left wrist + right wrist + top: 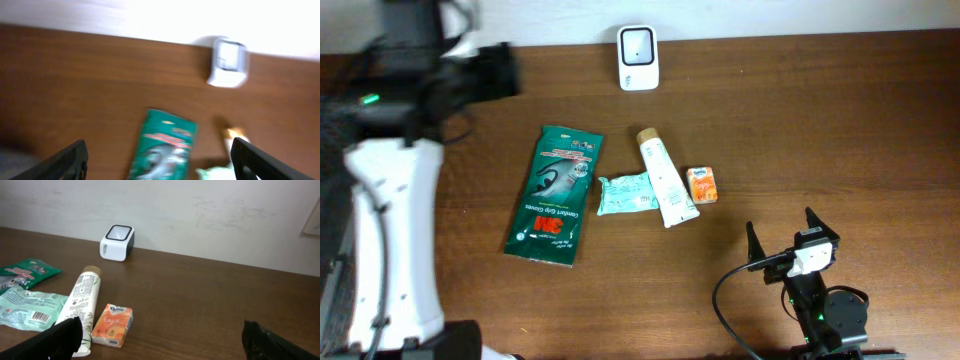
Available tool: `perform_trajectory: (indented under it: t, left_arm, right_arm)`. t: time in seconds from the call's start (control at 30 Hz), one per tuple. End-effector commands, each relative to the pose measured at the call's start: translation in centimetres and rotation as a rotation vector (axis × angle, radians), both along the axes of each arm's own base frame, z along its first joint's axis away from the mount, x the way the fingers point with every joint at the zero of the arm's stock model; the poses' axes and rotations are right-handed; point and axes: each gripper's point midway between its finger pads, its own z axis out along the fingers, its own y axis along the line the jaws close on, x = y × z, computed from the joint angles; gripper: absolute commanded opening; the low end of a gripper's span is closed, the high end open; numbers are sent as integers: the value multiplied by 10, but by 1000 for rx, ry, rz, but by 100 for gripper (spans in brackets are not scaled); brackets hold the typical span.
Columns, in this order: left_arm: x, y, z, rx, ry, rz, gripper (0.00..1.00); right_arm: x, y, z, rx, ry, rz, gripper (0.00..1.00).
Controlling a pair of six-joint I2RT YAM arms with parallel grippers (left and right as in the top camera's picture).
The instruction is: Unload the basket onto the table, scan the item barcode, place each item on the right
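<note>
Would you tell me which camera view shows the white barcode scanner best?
The right wrist view: the scanner is sharp, with top window and side visible. Overhead shows only its top; the left wrist view blurs it.

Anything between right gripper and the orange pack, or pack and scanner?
Nothing visible. Only bare table lies between the right gripper and the orange pack, and from pack to scanner; the tube lies close beside it.

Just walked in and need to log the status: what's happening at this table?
Two robot arms are meant to scan item barcodes, but neither holds anything. The left hand and right hand are open and empty. A green 3M pack, a teal packet, a tube and a small orange box lie on the table, apart from the white scanner at its far edge.
</note>
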Motion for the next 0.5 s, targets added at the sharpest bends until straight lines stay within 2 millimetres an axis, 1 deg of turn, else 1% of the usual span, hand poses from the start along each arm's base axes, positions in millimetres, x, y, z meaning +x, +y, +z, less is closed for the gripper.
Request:
perform_trajectory:
  t: [0.0,0.07,0.1,0.13,0.17,0.2,0.23,0.27,0.3,0.37,0.4,0.47]
  left_arm:
    - [-38,120,12,71,9,413,89]
    - [-52,149,9,52,29,529,89]
    - [-63,167,5,37,47,604,89]
    - [-78,191,-5,2,80,713,90]
    - [-86,202,-12,-13,100,758,90]
    - [-97,215,-23,-28,134,813,90]
    - [-103,223,-30,-35,153,842,90]
    - [-113,236,-42,-38,183,883,90]
    - [-121,247,-50,-40,200,917,90]
    - [-139,268,-59,-36,223,994,91]
    - [-149,279,-61,-40,226,1031,91]
    - [-163,296,-64,-47,227,1086,91]
  right_arm:
    - [0,1,-3,3,4,4,98]
    - [0,1,-3,3,4,4,98]
    - [0,1,-3,3,4,4,98]
    - [0,1,-3,3,4,4,98]
    - [0,1,-3,3,4,4,98]
    - [0,1,-3,3,4,4,98]
    - [0,1,-3,3,4,4,98]
    - [0,1,-3,3,4,4,98]
    - [0,1,-3,3,4,4,98]
    - [0,1,-3,3,4,4,98]
    - [0,1,-3,4,4,4,99]
    - [0,1,-3,3,4,4,98]
